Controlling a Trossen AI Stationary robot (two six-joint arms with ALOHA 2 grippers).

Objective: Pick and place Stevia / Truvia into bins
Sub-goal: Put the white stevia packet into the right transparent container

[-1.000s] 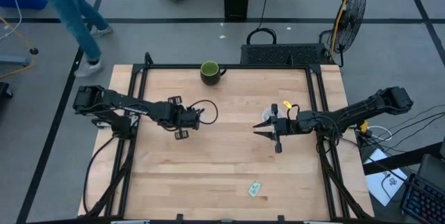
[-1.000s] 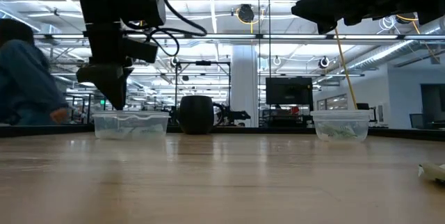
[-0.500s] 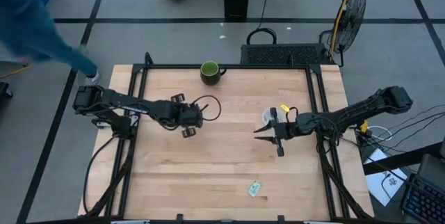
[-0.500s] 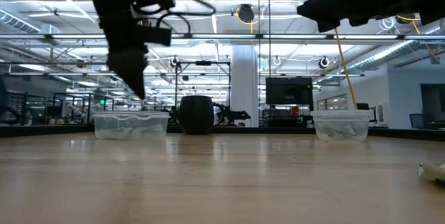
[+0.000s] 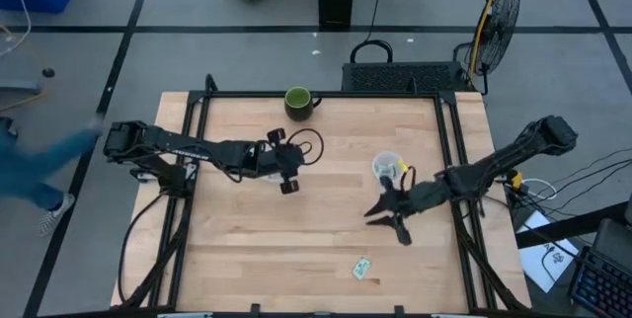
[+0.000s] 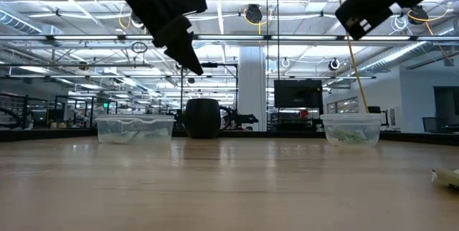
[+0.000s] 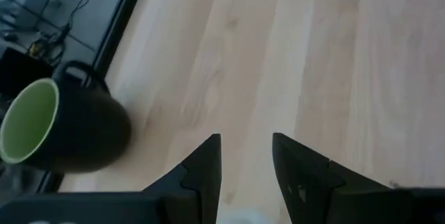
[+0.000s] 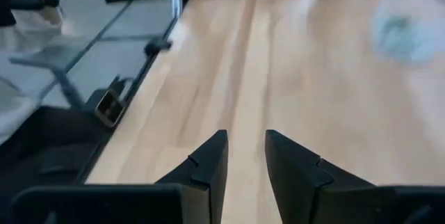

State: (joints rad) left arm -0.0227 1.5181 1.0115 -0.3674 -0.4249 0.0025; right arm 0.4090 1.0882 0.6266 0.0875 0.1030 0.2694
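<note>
One pale green and white sachet [image 5: 361, 269] lies flat near the table's near edge, and its end shows in the low view [image 6: 448, 177]. The round clear cup [image 5: 385, 167] [image 6: 351, 128] and the rounded-square tub [image 6: 134, 128] stand on the table with greenish sachets inside. In the high view the left arm hides the tub. My left gripper [image 5: 286, 168] [image 7: 243, 147] hangs open above the table's middle, slanting toward the right. My right gripper [image 5: 385, 223] [image 8: 243, 144] is open in the air, between the cup and the loose sachet. A blurred pale thing [image 8: 403, 26] lies ahead of it.
A dark green mug [image 5: 299, 102] [image 7: 62, 130] stands at the far edge. A black frame [image 5: 188, 190] runs along the table's sides. A person [image 5: 35, 175] moves on the floor left of the table. Bare wood lies between the grippers and the near edge.
My left gripper has risen and moved toward the table's right, tipping from pointing down to a slant. My right gripper has swung toward the near edge, away from the cup. The person has walked along the table's left side toward the near end.
</note>
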